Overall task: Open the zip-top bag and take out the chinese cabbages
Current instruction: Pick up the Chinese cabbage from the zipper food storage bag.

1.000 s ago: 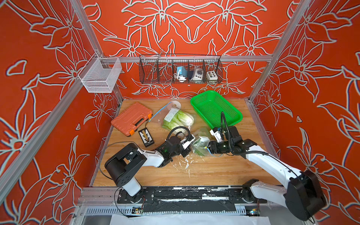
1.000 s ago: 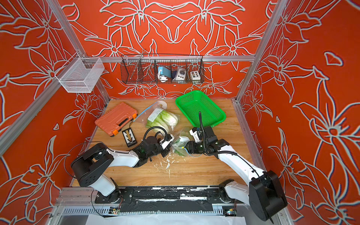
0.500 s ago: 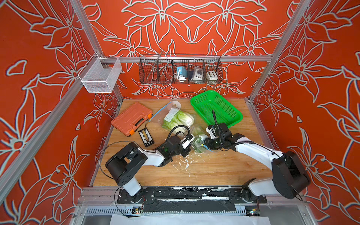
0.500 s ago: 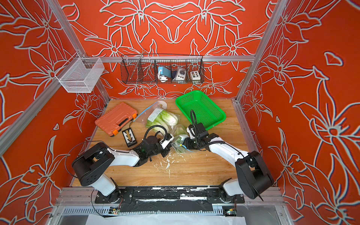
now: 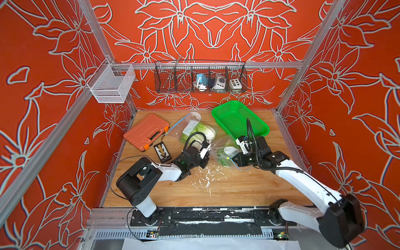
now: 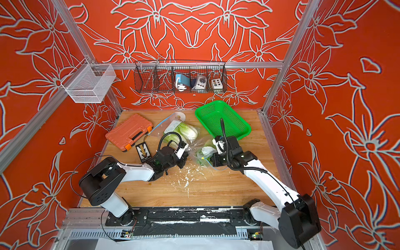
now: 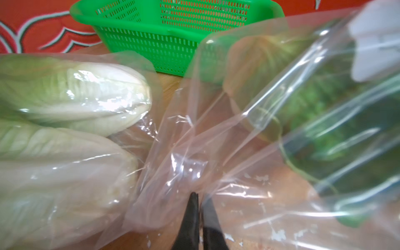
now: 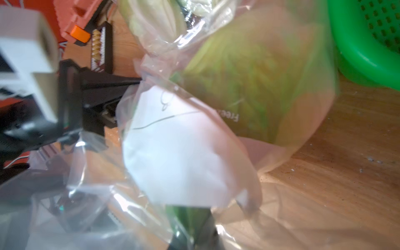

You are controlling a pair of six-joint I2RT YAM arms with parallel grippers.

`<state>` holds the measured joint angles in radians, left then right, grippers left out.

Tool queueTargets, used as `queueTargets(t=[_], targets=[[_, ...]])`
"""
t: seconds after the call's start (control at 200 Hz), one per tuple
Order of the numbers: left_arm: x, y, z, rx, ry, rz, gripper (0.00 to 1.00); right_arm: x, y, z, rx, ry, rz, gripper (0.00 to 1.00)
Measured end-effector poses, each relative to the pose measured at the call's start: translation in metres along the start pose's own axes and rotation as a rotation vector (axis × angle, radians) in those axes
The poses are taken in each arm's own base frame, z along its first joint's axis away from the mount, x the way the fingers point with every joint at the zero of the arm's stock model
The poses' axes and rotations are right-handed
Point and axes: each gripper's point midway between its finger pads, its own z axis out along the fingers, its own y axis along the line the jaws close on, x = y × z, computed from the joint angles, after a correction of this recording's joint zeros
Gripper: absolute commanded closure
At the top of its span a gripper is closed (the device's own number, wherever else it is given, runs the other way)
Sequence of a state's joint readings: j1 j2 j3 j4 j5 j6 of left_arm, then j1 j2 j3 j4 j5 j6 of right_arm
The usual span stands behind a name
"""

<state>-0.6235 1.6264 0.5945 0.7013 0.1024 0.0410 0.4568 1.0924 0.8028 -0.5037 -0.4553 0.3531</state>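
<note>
A clear zip-top bag (image 5: 224, 151) (image 6: 203, 152) hangs stretched between my two grippers at mid-table. Through it show one of the chinese cabbages (image 8: 249, 86) (image 7: 324, 97), green-leaved, and a white label (image 8: 179, 151). My left gripper (image 5: 206, 155) (image 7: 199, 199) is shut on a fold of the bag's film. My right gripper (image 5: 232, 161) (image 8: 192, 238) is shut on the bag's blue zip edge. Two more pale cabbages (image 5: 202, 132) (image 7: 86, 95) lie under clear film behind the left gripper. I cannot tell whether that film is the same bag.
A green basket (image 5: 240, 121) stands at the back right, just behind the right gripper. An orange case (image 5: 146, 132) and a small black card (image 5: 162, 152) lie at the left. White crumbs (image 5: 207, 175) dot the wooden table. Wire baskets (image 5: 200, 78) hang on the back wall.
My right gripper has gone from open to shut on the bag's zip edge, and its arm folded in towards the bag and came back out. The left arm has moved a little.
</note>
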Motion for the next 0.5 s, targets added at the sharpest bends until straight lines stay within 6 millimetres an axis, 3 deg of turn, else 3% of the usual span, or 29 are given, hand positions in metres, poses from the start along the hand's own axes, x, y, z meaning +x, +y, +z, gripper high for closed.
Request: queueTargets(t=[0.175, 0.29, 0.39, 0.5], targets=[[0.009, 0.028, 0.002, -0.087, 0.035, -0.072, 1.00, 0.005, 0.021, -0.031, -0.114, -0.033, -0.011, 1.00], [0.024, 0.045, 0.002, -0.135, 0.083, -0.126, 1.00, 0.010, 0.025, -0.040, -0.154, -0.018, 0.004, 1.00], [0.026, 0.047, 0.001, -0.139, 0.086, -0.141, 1.00, 0.013, 0.025, -0.042, -0.154, 0.001, 0.016, 1.00], [0.027, 0.046, -0.006, -0.137, 0.060, -0.156, 0.55, 0.012, 0.022, -0.039, -0.141, 0.020, 0.008, 1.00]])
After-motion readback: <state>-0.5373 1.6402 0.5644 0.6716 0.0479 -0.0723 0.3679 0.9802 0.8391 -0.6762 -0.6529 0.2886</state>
